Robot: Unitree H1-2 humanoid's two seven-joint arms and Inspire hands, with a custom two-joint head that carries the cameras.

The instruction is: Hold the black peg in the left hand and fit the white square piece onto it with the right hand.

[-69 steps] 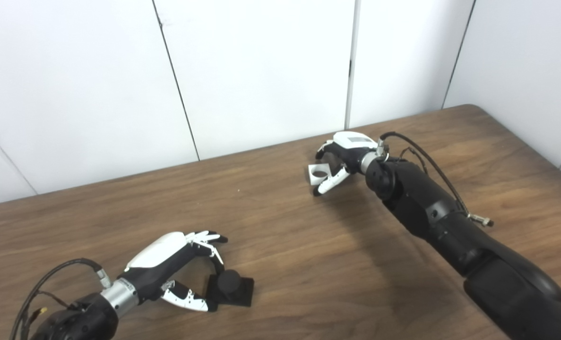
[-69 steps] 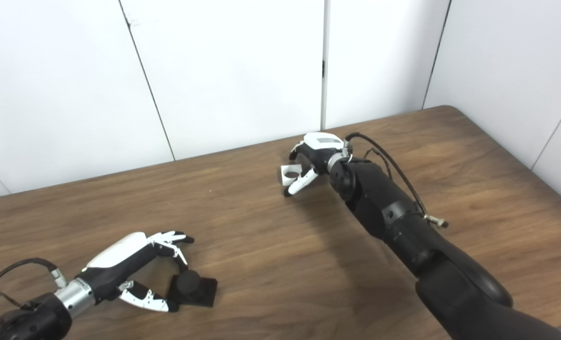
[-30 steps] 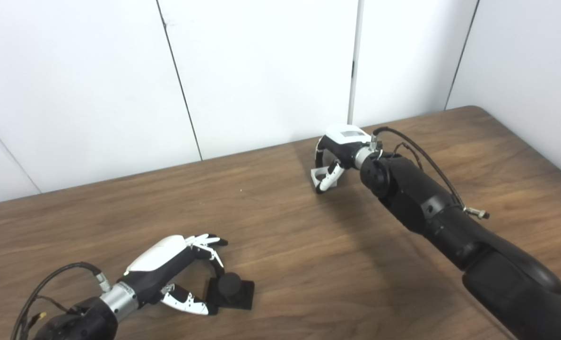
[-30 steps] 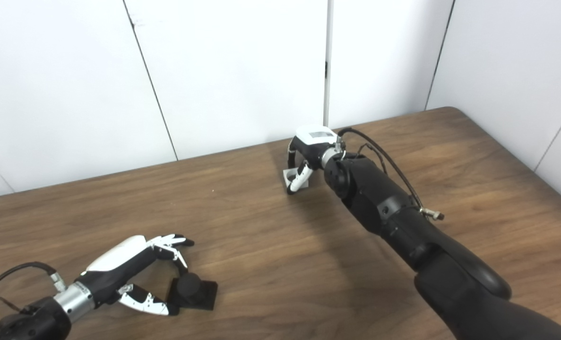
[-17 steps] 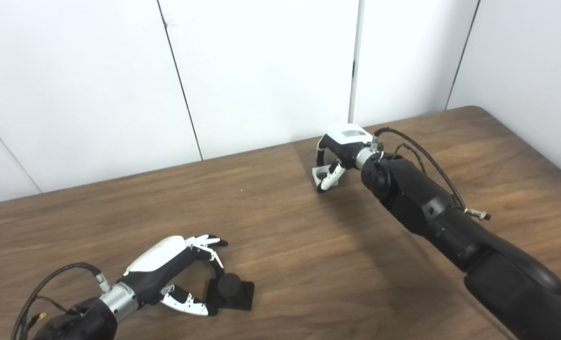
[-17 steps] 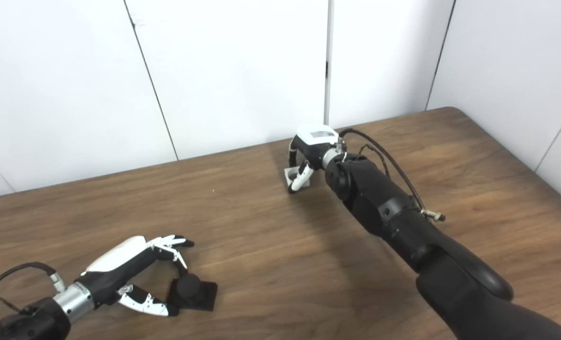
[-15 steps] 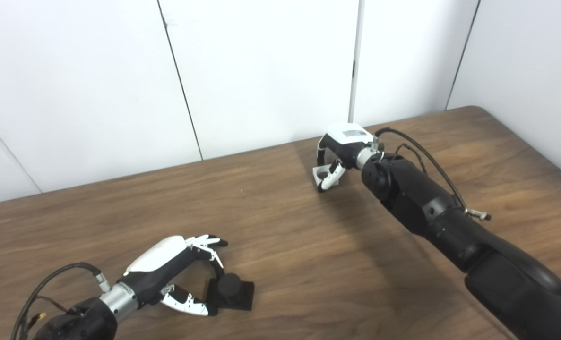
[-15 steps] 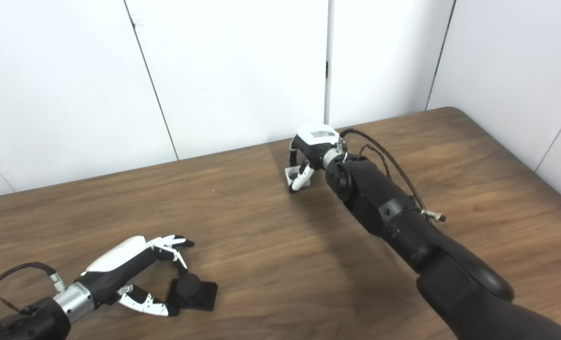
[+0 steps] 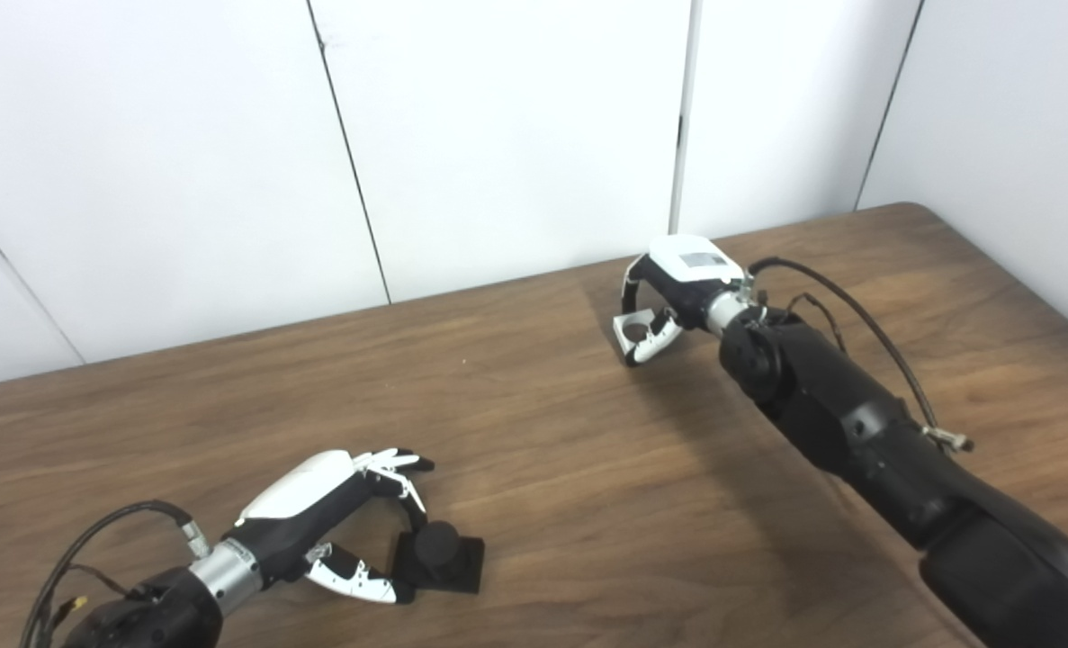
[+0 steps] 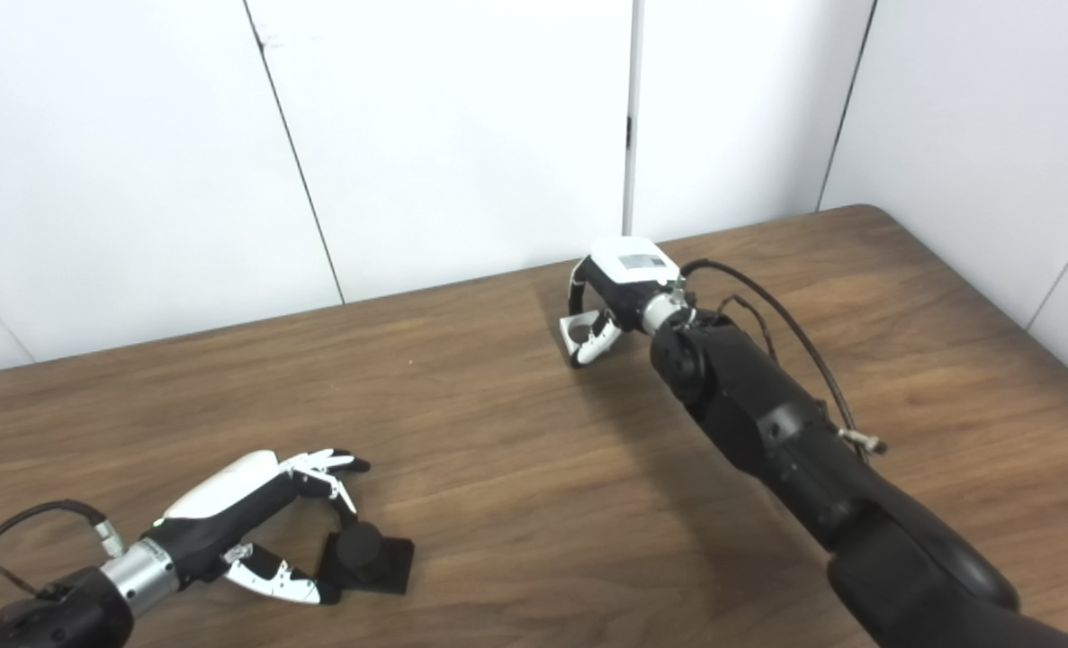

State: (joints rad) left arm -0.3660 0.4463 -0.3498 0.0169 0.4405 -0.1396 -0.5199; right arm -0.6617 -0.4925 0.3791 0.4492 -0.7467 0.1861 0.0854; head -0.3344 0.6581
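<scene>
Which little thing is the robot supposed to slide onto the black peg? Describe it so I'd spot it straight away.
Look toward the far edge of the wooden table, near the white wall. There the right hand curls around the white square piece, small and flat. Its round hole through the middle sets it apart from the hand's white fingers.

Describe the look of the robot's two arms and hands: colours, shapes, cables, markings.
Both arms are bulky, rounded black segments. Each robot hand, left and right, has a glossy white shell on its back over a black palm, with a silver metal wrist ring. The fingers are white with black tips. The right hand's shell bears a small grey rectangular label. Thin black cables loop beside each wrist, ending in small metal connectors.
</scene>
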